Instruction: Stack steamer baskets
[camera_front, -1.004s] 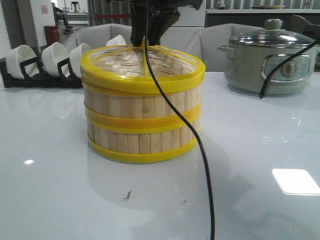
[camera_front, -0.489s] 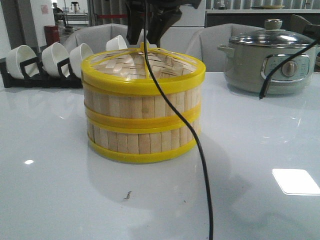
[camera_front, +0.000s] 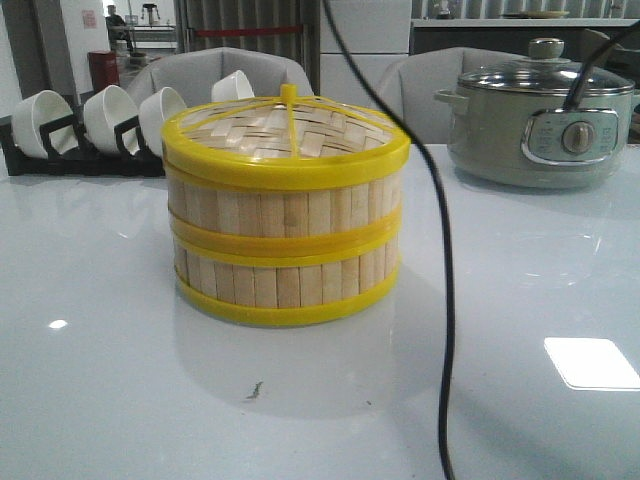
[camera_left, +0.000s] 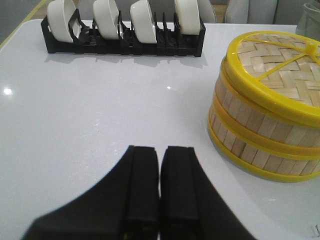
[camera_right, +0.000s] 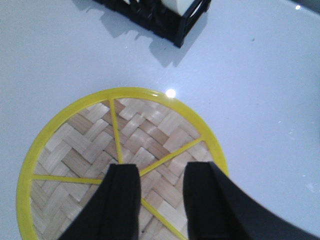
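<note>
**Colleague:** What has just changed?

**Me:** Starting with the biggest thing: the white surface (camera_front: 520, 300) carries the two steamer baskets (camera_front: 285, 240), one seated squarely on the other near the middle, in front of the rack of white bowls (camera_front: 110, 120) and left of the grey-green pot (camera_front: 540, 120). A second ago my right arm stood over the stack in the front view; now it has gone from there, and only its black cable (camera_front: 440, 250) hangs across.

**Colleague:** And the woven lid?

**Me:** The woven lid (camera_right: 115, 165) lies flat on the top basket. My right fingers (camera_right: 160, 192) are above it, parted, holding nothing. My left fingers (camera_left: 160, 190) are pressed together, empty, beside the stack and apart from it.

**Colleague:** So the task?

**Me:** I judge it done: stacked, capped, released.
</note>
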